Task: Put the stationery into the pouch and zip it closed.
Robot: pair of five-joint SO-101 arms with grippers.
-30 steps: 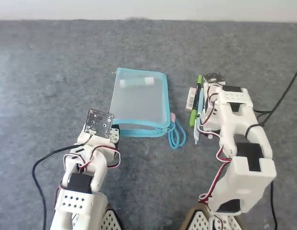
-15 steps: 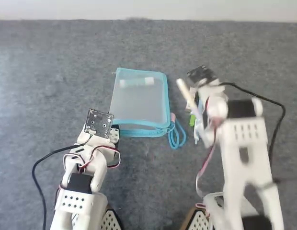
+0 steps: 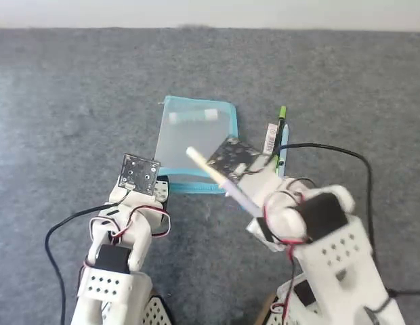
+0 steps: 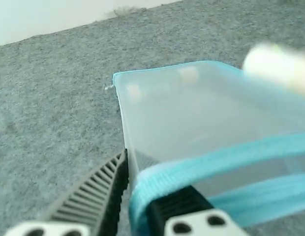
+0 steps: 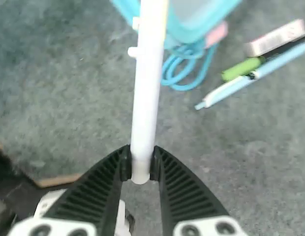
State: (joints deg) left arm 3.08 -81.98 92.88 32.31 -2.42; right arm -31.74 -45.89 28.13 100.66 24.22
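Observation:
The translucent pouch [image 3: 196, 139] with a teal zipper edge lies flat mid-table. My left gripper [image 4: 137, 196] is shut on its near-left zipper edge [image 4: 201, 164]. A white pen [image 3: 217, 175] is clamped in my right gripper [image 5: 140, 164], which is shut on the pen's lower end. The white pen [image 5: 148, 73] slants above the pouch's near-right corner [image 5: 192, 14] and its blue wrist loop [image 5: 184, 69]. A small white item [image 3: 193, 116] shows inside the pouch at its far end.
On the grey mat right of the pouch lie a green pen [image 3: 281, 116], a blue pen [image 3: 284, 143] and a small labelled eraser-like piece [image 3: 270, 139]. The same green pen [image 5: 241, 69] and blue pen [image 5: 253, 78] lie beyond the wrist loop.
My right arm lifted the white pen out of the pile and swung left and nearer, bringing it over the pouch's near-right corner. The left arm and pouch stayed still.

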